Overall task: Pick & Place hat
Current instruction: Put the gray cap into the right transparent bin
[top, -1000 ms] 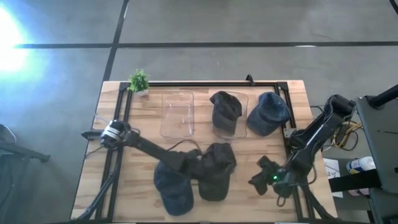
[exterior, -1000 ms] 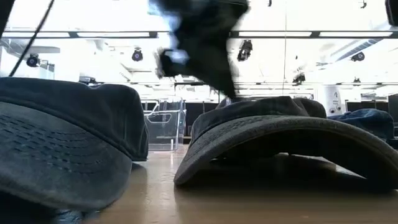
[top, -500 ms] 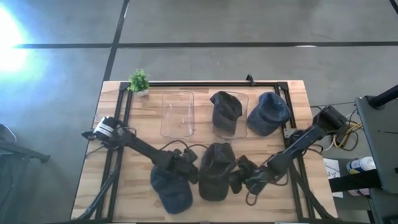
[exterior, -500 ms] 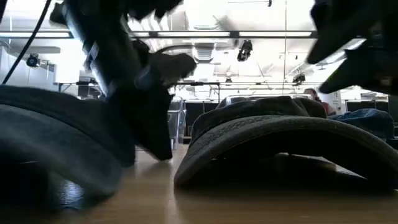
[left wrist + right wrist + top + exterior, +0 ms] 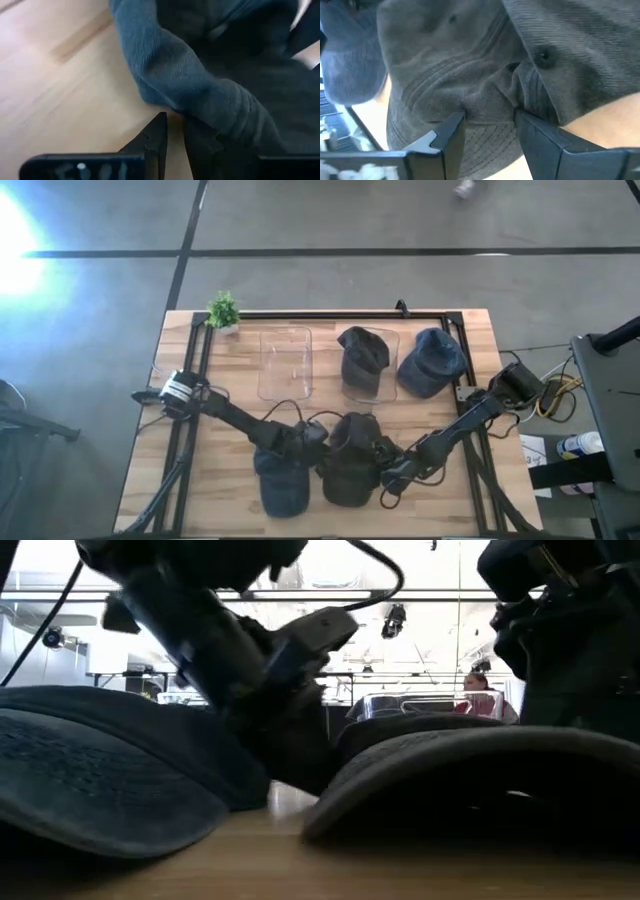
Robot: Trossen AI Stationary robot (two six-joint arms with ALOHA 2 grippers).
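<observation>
We're looking down at the wooden table point(image 5: 430, 515), the biggest thing here, with a black frame point(image 5: 330, 314) running along its far edge and down both sides.

Two clear plastic bins are sitting side by side toward the far edge. The left bin point(image 5: 285, 363) is holding nothing. The right bin point(image 5: 392, 340) is holding a dark cap point(image 5: 362, 357), crumpled into it. Just beside that bin, toward the right side, a blue cap point(image 5: 432, 361) is lying flat on the wood.

Near the front edge, two more caps are lying next to each other: a blue-grey cap point(image 5: 283, 488) on the left and a charcoal cap point(image 5: 350, 470) in the middle, and that's where both arms are working.

The left gripper point(image 5: 312, 442) is sitting down at the table between those two caps. In its wrist view the fingers point(image 5: 156, 142) are standing slightly parted right at a fold of blue-grey fabric, but we can't tell if they're actually pinching anything.

The right gripper point(image 5: 385, 465) is pressing against the right side of the charcoal cap. Its fingers point(image 5: 451, 131) are spread apart with the cap's bunched fabric sitting between them, not clamped.

A little green plant point(image 5: 223, 310) is standing at the far left corner.
</observation>
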